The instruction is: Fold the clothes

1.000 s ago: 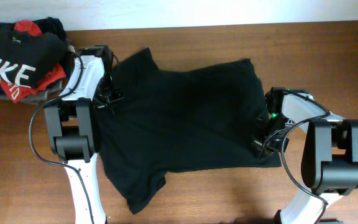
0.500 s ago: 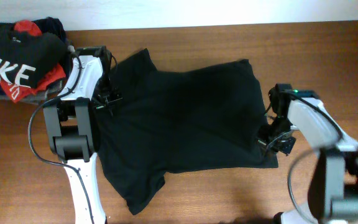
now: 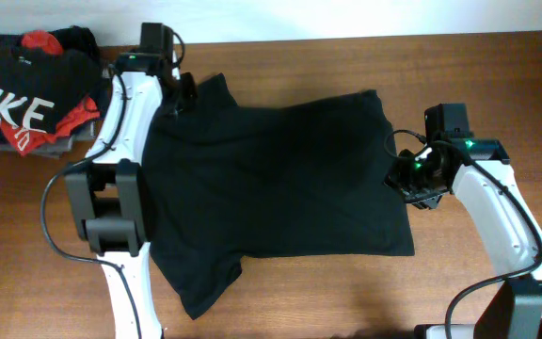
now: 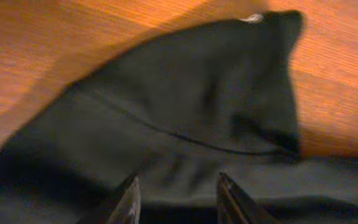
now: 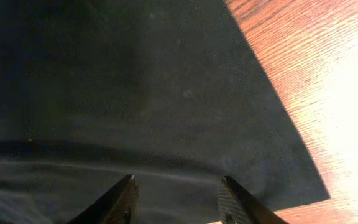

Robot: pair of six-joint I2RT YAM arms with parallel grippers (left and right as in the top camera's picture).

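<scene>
The clothes, a plain black T-shirt [image 3: 271,179], lie spread across the wooden table [image 3: 497,85], one sleeve at the far left and one at the near left. My left gripper [image 3: 179,94] hovers over the far sleeve [image 4: 197,93] and is open, with fabric under the fingertips [image 4: 129,199] and nothing pinched. A small white tag [image 4: 252,17] shows at the sleeve's far end. My right gripper [image 3: 405,179] sits at the shirt's right hem [image 5: 135,81], also open, its fingers [image 5: 238,199] spread above flat cloth near the hem corner.
A pile of other garments lies at the far left corner: a black shirt with white NIKE letters [image 3: 22,99], something red [image 3: 40,42] and grey beneath. The table's far edge runs along a white wall [image 3: 346,14]. Bare wood [image 5: 303,62] shows right of the hem.
Both grippers were shut on the shirt's edges and have opened and let go. The left one moved up to the far sleeve. The right one lifted back to the hem's right edge.
</scene>
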